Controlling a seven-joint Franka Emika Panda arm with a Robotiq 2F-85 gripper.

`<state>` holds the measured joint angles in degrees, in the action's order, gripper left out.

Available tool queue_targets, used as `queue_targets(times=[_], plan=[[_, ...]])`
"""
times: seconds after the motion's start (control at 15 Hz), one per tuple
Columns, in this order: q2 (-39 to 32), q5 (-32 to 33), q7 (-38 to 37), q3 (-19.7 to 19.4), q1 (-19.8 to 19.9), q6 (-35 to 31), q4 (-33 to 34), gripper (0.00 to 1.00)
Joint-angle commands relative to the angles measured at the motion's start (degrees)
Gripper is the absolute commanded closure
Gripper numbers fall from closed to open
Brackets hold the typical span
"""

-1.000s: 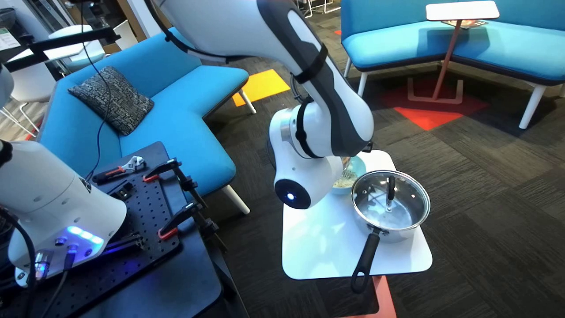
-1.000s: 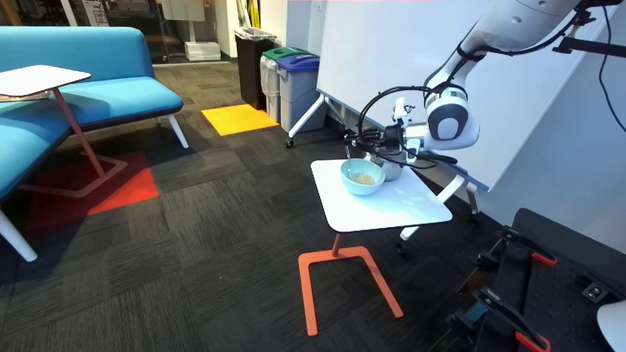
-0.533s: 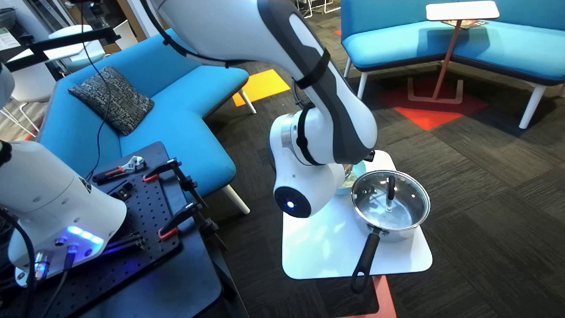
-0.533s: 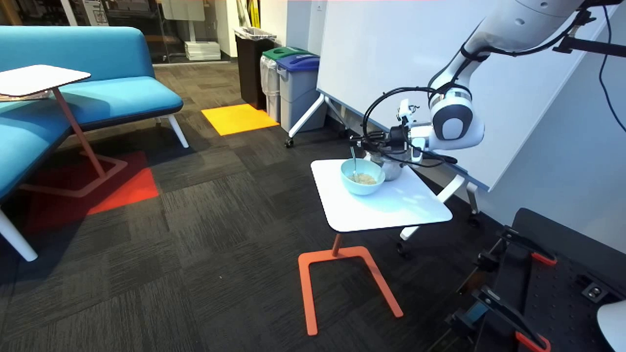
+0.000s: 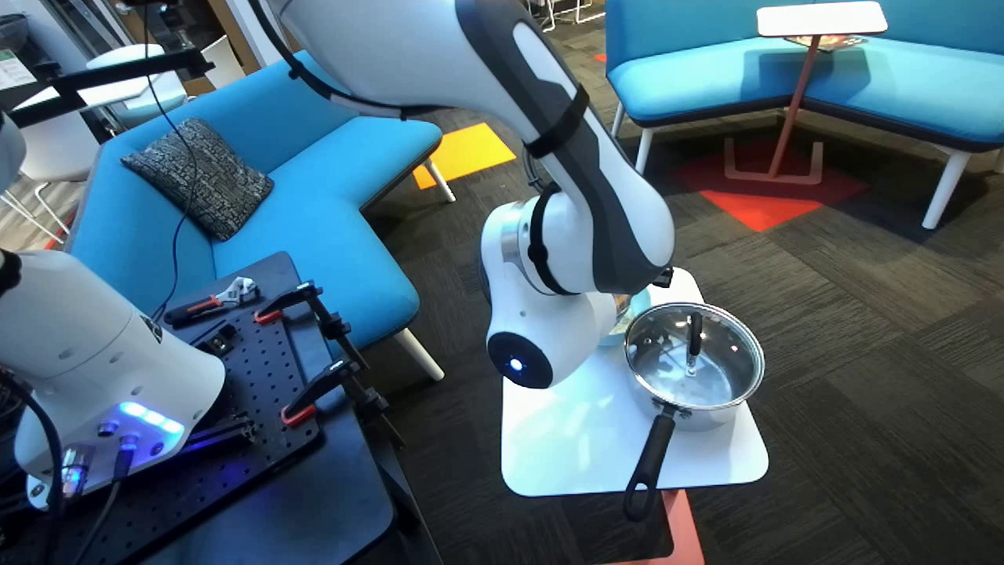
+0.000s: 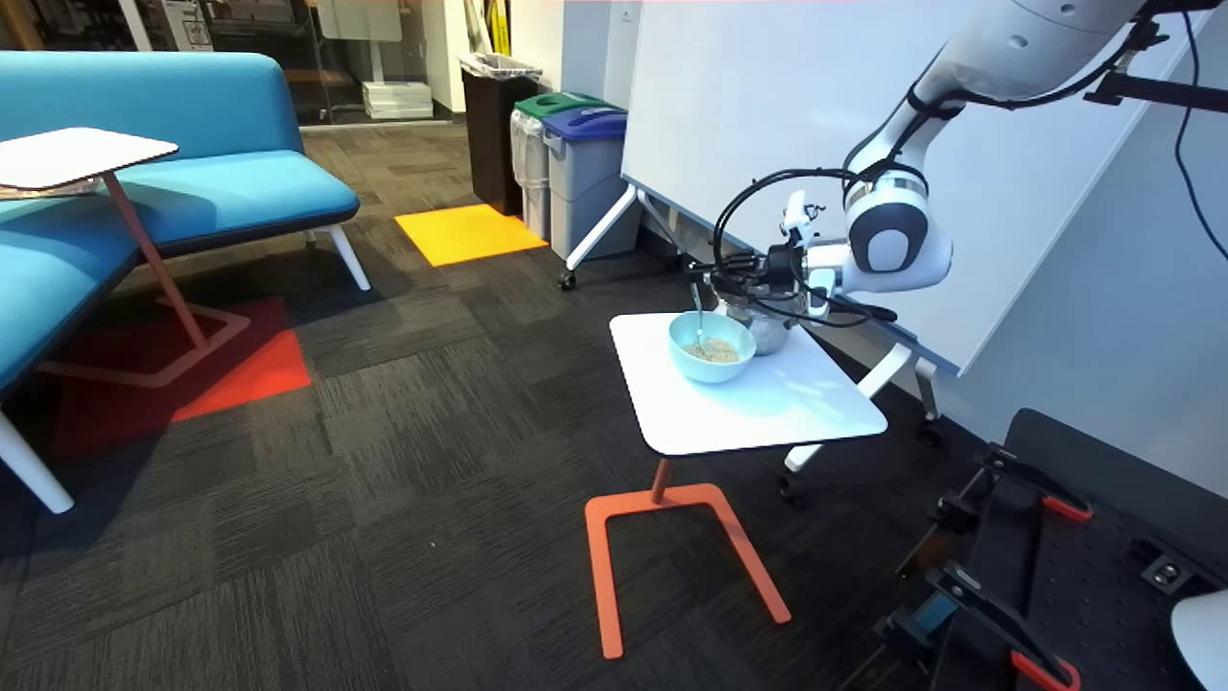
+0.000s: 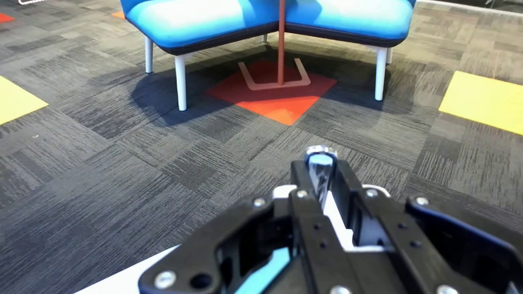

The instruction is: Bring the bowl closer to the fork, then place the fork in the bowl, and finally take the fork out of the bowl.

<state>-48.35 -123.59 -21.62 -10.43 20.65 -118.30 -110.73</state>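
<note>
The pale blue bowl (image 6: 708, 370) stands on the small white table, with beige grainy food inside. A thin silvery fork (image 6: 698, 309) stands nearly upright in it, its lower end down at the food. Just above the bowl's far rim, my gripper (image 6: 697, 274) is shut on the upper end of the fork's handle. In the wrist view the shiny handle (image 7: 320, 165) sits between the two black fingertips, and a strip of the bowl (image 7: 265, 271) shows below the left finger. My arm hides the gripper and part of the bowl (image 5: 640, 303) in an exterior view.
A grey metal pan with a glass lid (image 5: 694, 357) stands close beside the bowl. Its black handle (image 5: 649, 471) sticks out past the edge of the white table (image 5: 565, 451). Black cables (image 6: 739, 216) loop around my wrist.
In an exterior view, my gripper and the fork have shifted a little right, so the fork's lower end has moved from the bowl's left side toward the middle. The bowl stays in place.
</note>
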Motion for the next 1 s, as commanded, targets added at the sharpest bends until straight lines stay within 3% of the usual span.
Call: queue_targets(times=[0.0,0.53,0.93], plan=[[-0.1,-0.5,1.6,0.3,-0.1,1.6,0.9,0.95],[-0.5,3.8,-0.2,0.8,-1.5,0.9,2.7,0.95],[1.1,8.3,1.3,-1.0,-5.9,-8.7,2.3,0.95]])
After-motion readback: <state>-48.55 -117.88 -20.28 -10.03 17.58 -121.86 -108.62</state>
